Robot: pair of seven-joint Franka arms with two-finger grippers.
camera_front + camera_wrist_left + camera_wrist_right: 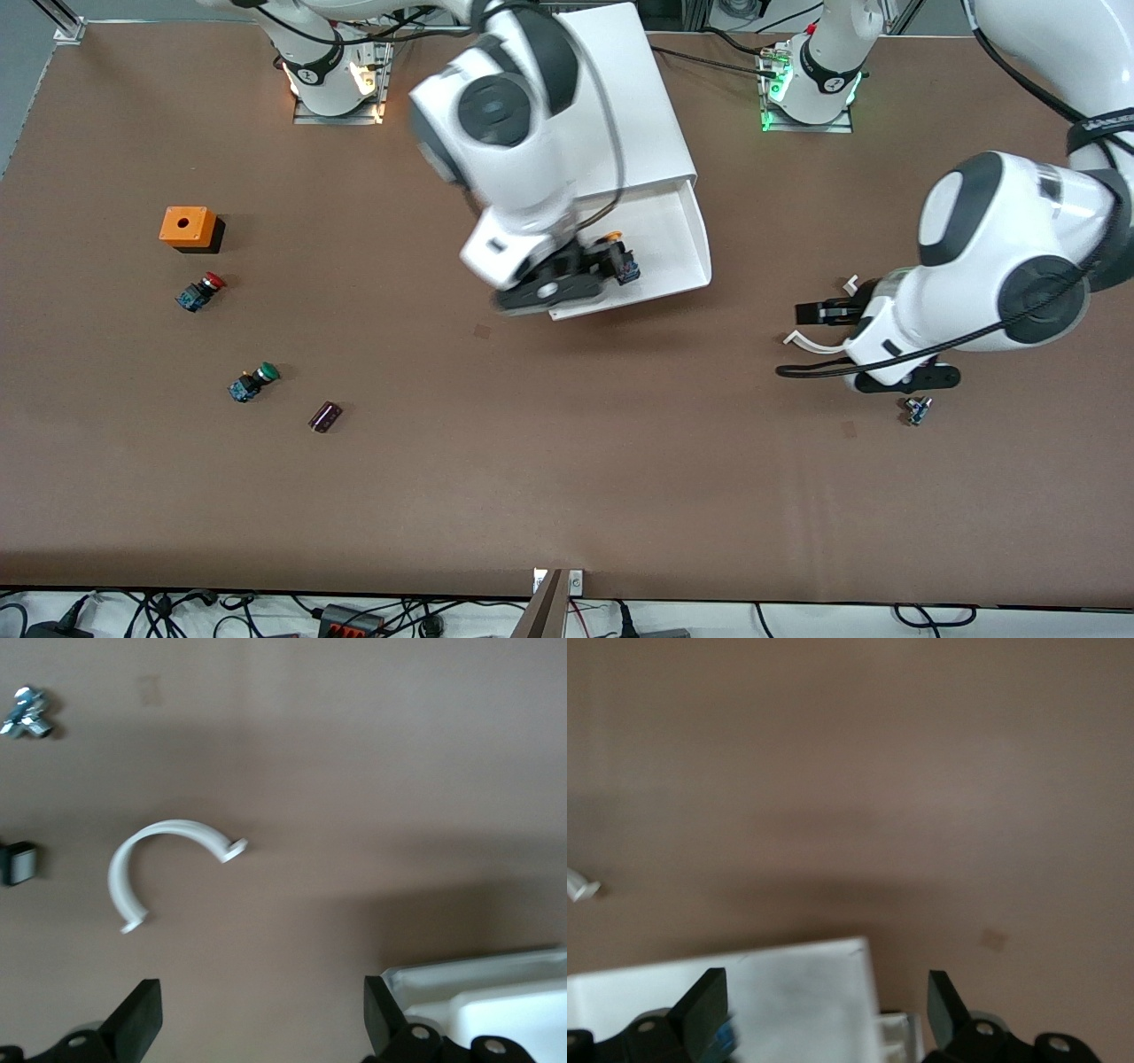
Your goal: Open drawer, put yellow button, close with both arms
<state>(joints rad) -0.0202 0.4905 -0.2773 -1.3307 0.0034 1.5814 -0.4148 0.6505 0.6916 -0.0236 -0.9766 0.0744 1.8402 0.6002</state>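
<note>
The drawer (698, 257), uppermost of the white cabinet (620, 97), stands pulled out toward the front camera. The yellow button (611, 239), with an orange-yellow cap and a black-and-blue body, lies in it. My right gripper (586, 273) is over the drawer's end nearer the right arm, open, right by the button. In the right wrist view the white drawer (788, 992) fills the gap in my right gripper (822, 1014), and the button's blue body (725, 1041) shows beside one finger. My left gripper (802, 341) is open and empty over the table toward the left arm's end. It also shows in the left wrist view (261, 1023).
A white C-shaped piece (151, 859) lies on the table by the left gripper, a small metal part (917, 409) nearer the front camera. Toward the right arm's end lie an orange box (188, 228), a red-capped switch (202, 291), a green-capped switch (253, 381) and a dark cylinder (325, 416).
</note>
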